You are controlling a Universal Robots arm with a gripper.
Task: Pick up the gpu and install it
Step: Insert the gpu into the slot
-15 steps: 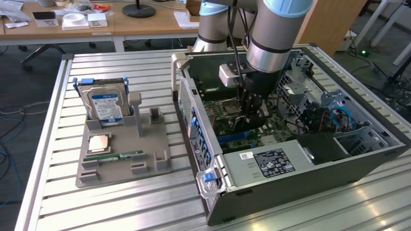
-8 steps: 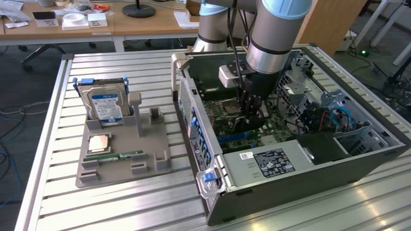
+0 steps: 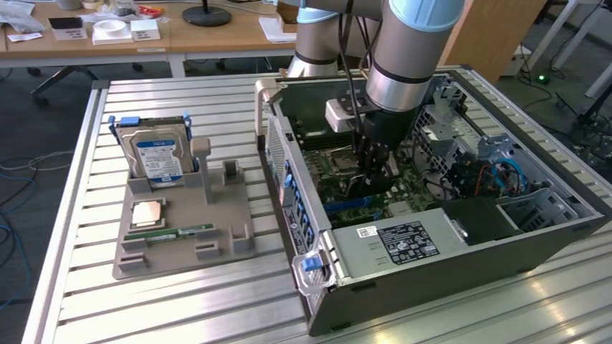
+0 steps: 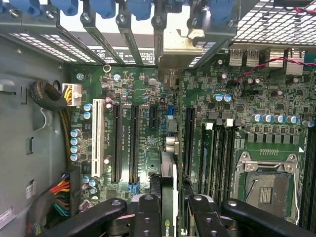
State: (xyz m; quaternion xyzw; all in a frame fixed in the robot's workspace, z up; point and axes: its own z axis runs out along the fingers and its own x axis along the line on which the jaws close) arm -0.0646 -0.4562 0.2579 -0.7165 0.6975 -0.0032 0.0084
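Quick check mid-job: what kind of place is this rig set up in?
Probably a robotics lab or office workshop: a slatted metal workbench carries an open computer case and a parts fixture, with wooden desks behind.

The computer case (image 3: 497, 247) is grey sheet metal, painted matt, with perforated panels. Inside the case, the motherboard (image 4: 148, 98) is glossy green laminate studded with shiny metal capacitor cans, and smooth blue plastic latches (image 4: 103, 7) line the case's slot wall. Also inside the case, the gripper (image 4: 171, 200) has smooth matt black fingers (image 4: 148, 217). The gpu (image 4: 169, 182) between them is a dark board with a bright metal bracket. Beside the case, a matt grey plastic holder (image 3: 182, 240) carries a hard drive (image 3: 158, 154) of bare silver metal with a glossy label. Under the case, the table (image 3: 172, 308) is ribbed satin aluminium.
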